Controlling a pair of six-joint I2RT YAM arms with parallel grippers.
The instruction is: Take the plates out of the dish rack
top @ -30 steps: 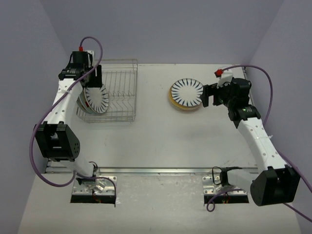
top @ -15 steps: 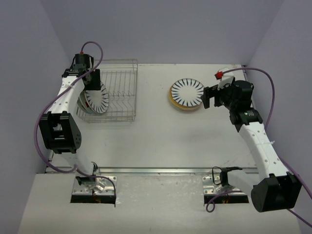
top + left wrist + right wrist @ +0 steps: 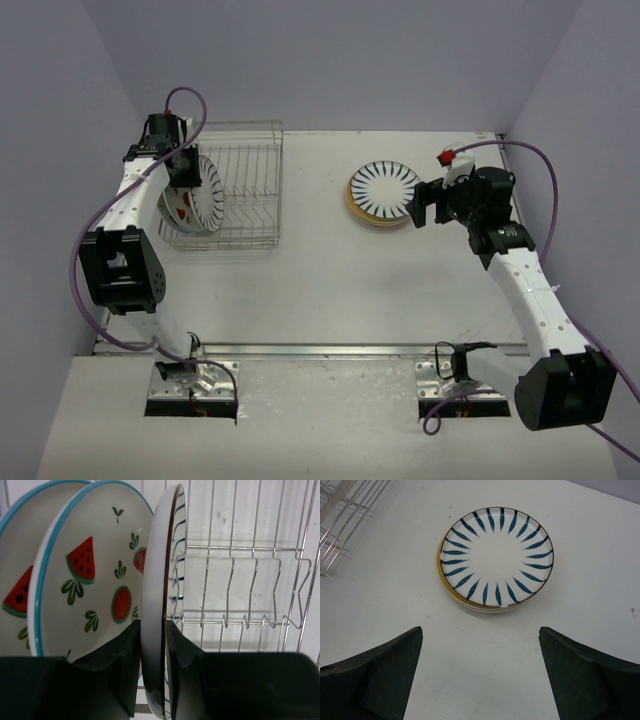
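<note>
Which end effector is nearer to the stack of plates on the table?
Right. The right end effector sits open beside the stack; the left end effector is far off at the dish rack, gripping an upright striped plate.

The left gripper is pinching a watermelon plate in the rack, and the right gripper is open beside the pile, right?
No. The left gripper pinches the striped plate, not a watermelon plate; the left wrist view shows it. It stands in the rack, and the right gripper is open beside the pile.
</note>
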